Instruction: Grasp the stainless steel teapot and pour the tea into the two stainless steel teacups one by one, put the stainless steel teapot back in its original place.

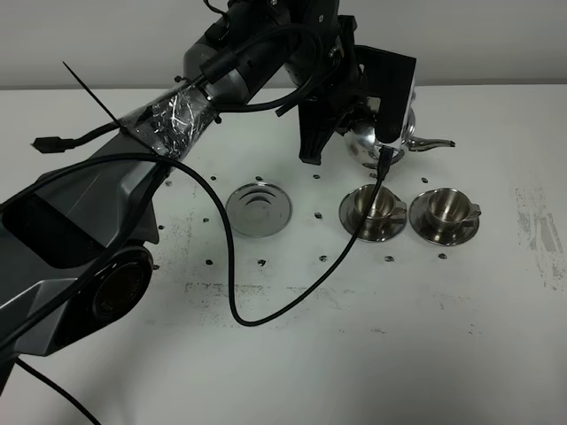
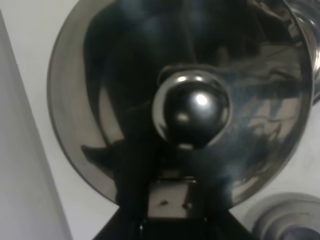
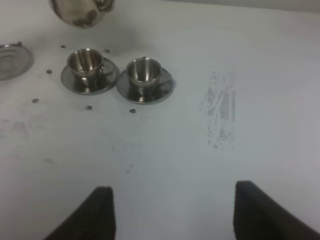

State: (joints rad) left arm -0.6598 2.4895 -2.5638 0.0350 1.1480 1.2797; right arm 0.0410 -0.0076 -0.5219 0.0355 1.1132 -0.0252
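Observation:
My left gripper point(image 1: 386, 124) is shut on the handle of the stainless steel teapot point(image 1: 370, 135), which hangs above the table just behind the two stainless steel teacups. Its spout point(image 1: 434, 142) points right. The left wrist view is filled by the domed lid point(image 2: 100, 100) and its knob point(image 2: 192, 110). The nearer teacup point(image 1: 376, 205) and the farther teacup point(image 1: 447, 208) each stand on a saucer, and they also show in the right wrist view point(image 3: 86, 61) point(image 3: 144, 71). The tea is hidden. The original place, a round steel dish point(image 1: 259, 210), lies bare left of the cups. My right gripper point(image 3: 172, 210) is open over bare table.
A black cable point(image 1: 292, 283) loops across the table in front of the dish and up to the left arm. Small screw holes dot the white tabletop around the cups. A scuffed grey patch point(image 3: 220, 110) marks the table right of the cups.

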